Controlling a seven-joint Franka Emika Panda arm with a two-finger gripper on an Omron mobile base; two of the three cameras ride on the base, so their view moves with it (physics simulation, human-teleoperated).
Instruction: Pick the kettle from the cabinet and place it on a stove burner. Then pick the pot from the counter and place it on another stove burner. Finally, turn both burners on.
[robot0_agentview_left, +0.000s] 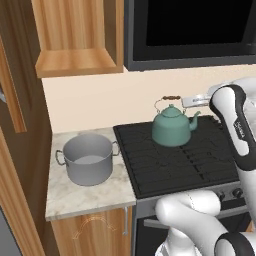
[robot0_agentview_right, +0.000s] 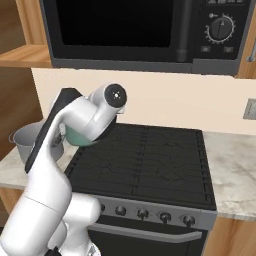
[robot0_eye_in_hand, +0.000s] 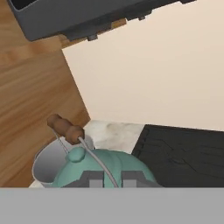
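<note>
The green kettle (robot0_agentview_left: 172, 127) is above the back left part of the black stove (robot0_agentview_left: 170, 160). It looks like it sits on the grate, but it is hard to tell from here if it touches or hangs just over it. It stands upright, and its spout points to the right in the left base view. Its thin handle (robot0_eye_in_hand: 89, 153) has a brown wooden grip on top.

The pincer (robot0_eye_in_hand: 108, 179) is pressed together on the thin handle wire, low down on the side near the spout. In the hand view the wire runs right between the two dark tips.

The big grey pot (robot0_agentview_left: 88, 159) stands on the pale marble surface (robot0_agentview_left: 80, 197), just left of the stove. The pot and the kettle are apart.

The wooden cabinet (robot0_agentview_left: 75, 37) is up on the wall over the pot. A black microwave (robot0_agentview_right: 140, 32) hangs over the stove.
</note>
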